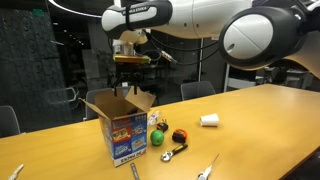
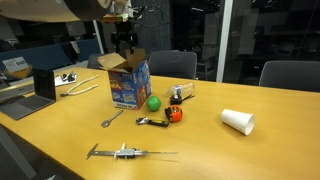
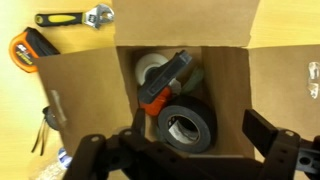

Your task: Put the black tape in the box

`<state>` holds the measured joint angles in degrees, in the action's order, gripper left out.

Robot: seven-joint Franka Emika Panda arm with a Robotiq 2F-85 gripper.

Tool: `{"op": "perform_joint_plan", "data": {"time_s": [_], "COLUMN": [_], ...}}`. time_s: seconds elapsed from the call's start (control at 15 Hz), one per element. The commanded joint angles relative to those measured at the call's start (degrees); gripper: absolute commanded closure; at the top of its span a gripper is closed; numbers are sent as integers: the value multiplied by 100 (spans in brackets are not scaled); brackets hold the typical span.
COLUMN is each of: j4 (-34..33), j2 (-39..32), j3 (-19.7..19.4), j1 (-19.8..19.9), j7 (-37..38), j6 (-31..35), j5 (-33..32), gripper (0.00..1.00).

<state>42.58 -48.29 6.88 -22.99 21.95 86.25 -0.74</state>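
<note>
"Could anything get down into the box [image 1: 124, 128]?"

"From straight above, yes. The flaps [image 1: 100, 100] stand up around the mouth, and the gripper [image 1: 130, 70] hangs over it with clear air beneath, jaws wide apart."

"And inside?"

"Crowded. The black tape [image 3: 182, 125] lies flat, with an orange-handled tool [image 3: 160, 92] and a pale roll [image 3: 152, 67] packed just beside it."

"Round the outside?"

"A green ball [image 2: 153, 102] sits near one side, and hand tools [image 2: 125, 152] lie in front. The table [image 1: 260, 130] past the white cup [image 1: 209, 120] is open."
</note>
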Motion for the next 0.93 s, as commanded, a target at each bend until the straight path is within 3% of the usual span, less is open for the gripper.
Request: {"op": "perform_joint_plan", "data": {"time_s": [0.0, 0.33, 0.87], "j4": [-227, 460, 2662], "j2": [469, 1622, 2983], "j3": [-275, -650, -726], "j1": [-30, 126, 959], "j7": [-324, -793, -684], "j6": [-721, -819, -228], "j5": [-598, -1501, -1063], "gripper": [0, 0, 0]}}
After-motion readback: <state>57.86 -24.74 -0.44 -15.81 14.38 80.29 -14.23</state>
